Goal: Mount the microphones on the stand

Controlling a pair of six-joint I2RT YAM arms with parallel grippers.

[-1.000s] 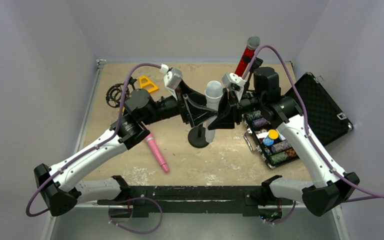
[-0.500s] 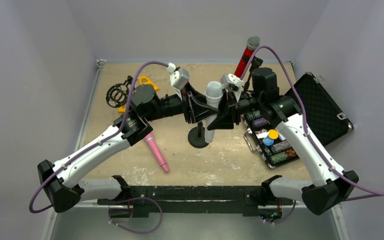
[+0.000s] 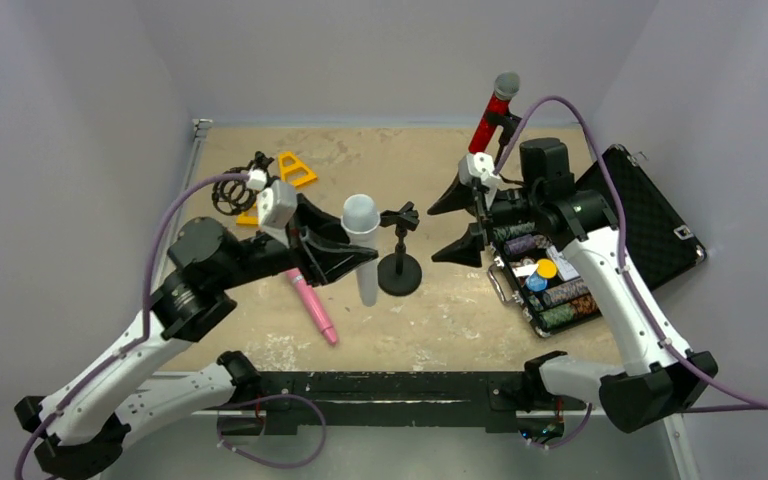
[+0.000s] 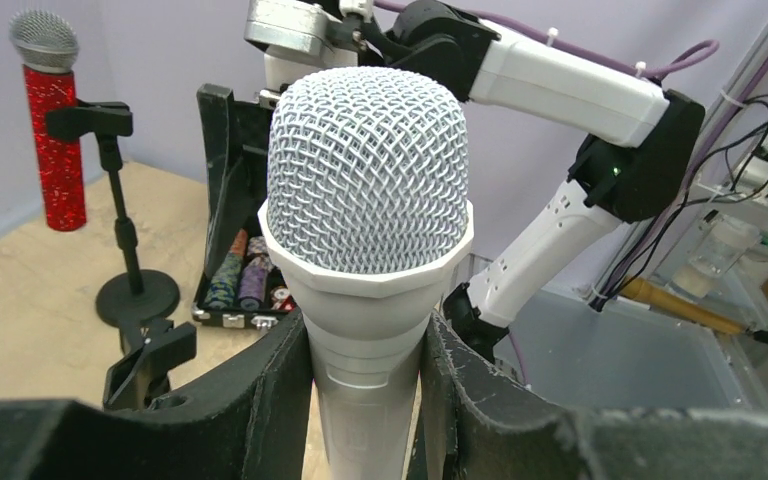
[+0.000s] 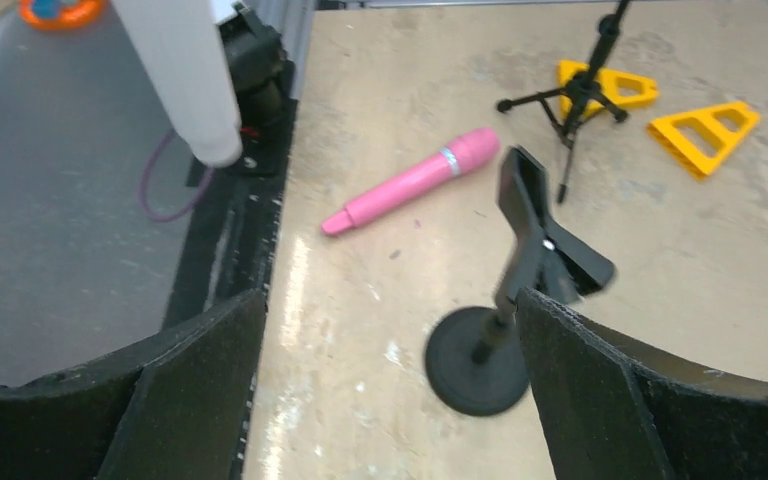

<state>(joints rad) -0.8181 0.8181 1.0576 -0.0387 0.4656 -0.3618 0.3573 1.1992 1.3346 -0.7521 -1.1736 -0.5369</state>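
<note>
Tool on left arm (image 4: 365,345) clamps white microphone (image 4: 365,190).

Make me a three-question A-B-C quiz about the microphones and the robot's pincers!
1. Where is the pink microphone? A) clipped in a stand B) lying on the table C) inside the case
2. How many microphones are there? A) two B) five C) three
3. What is the right pincer doing? A) open, holding nothing B) shut on the pink microphone C) gripping the case
Answers: 1 B, it lies flat on the table. 2 C, the pink one, the red microphone and the white microphone in the left pincer. 3 A, it is spread wide, gripping nothing.
</note>
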